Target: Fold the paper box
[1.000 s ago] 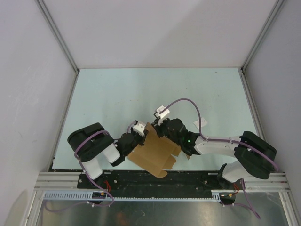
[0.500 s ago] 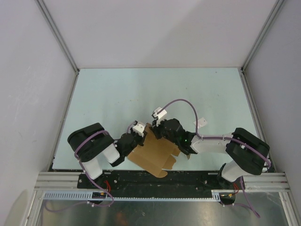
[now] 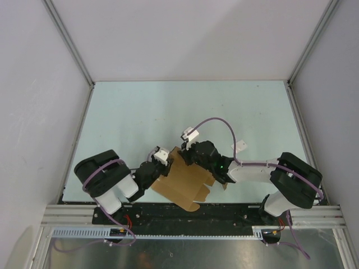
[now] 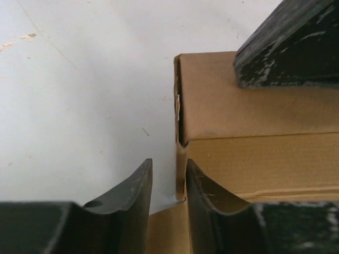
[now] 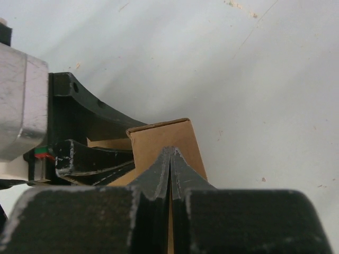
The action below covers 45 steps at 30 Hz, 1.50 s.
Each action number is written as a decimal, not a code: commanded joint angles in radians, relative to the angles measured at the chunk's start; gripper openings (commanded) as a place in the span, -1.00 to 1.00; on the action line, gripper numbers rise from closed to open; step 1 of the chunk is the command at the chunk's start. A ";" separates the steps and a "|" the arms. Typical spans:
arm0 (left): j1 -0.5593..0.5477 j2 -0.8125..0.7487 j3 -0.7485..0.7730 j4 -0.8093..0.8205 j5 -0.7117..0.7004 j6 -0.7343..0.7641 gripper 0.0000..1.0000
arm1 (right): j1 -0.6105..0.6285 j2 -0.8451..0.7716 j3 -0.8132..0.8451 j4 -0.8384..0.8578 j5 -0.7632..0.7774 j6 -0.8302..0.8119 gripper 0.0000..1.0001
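Note:
The paper box [image 3: 184, 182] is a tan cardboard piece, partly folded, lying at the near edge of the table between both arms. In the left wrist view its upright corner edge [image 4: 181, 159] stands between the fingers of my left gripper [image 4: 168, 174], touching the right finger, with a gap to the left one. That gripper [image 3: 166, 167] sits at the box's left corner. My right gripper [image 5: 170, 153] is shut, its tips lying against a raised panel of the box [image 5: 159, 135]. From above, the right gripper [image 3: 188, 158] is at the box's far corner.
A small white scrap [image 3: 241, 145] lies on the pale green table [image 3: 168, 112] to the right of the arms. Grey walls close in three sides. A metal rail [image 3: 196, 216] runs along the near edge just under the box.
The left jaws have parted slightly around the box corner, and the left arm has shifted a little down and left. The right arm swung slightly left early on, then held.

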 commanded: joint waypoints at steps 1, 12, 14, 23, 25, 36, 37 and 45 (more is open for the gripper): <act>-0.005 -0.076 -0.044 0.373 -0.041 -0.006 -0.14 | -0.006 -0.085 0.024 -0.012 0.027 -0.012 -1.00; -0.005 -0.315 -0.199 0.370 -0.005 -0.052 -0.02 | -0.007 -0.352 0.021 -0.332 0.404 0.132 -0.39; -0.005 -0.384 -0.212 0.367 -0.005 -0.063 -0.01 | -0.009 -0.412 0.016 -0.451 0.496 0.189 -0.26; -0.005 -0.765 -0.127 -0.048 0.016 -0.054 0.02 | -0.009 -0.660 -0.063 -0.767 0.600 0.465 0.12; -0.005 -0.796 -0.127 -0.055 0.002 -0.039 0.03 | -0.007 -0.691 -0.077 -0.822 0.589 0.489 0.17; -0.005 -0.458 0.081 -0.110 0.110 0.006 -0.16 | 0.105 -0.727 -0.100 -1.003 0.604 0.629 0.27; -0.005 -0.432 0.095 -0.110 0.092 0.009 -0.17 | 0.106 -0.727 -0.103 -1.009 0.610 0.637 0.27; -0.004 -0.274 0.193 -0.079 0.045 0.026 -0.23 | 0.111 -0.734 -0.105 -1.066 0.641 0.664 0.29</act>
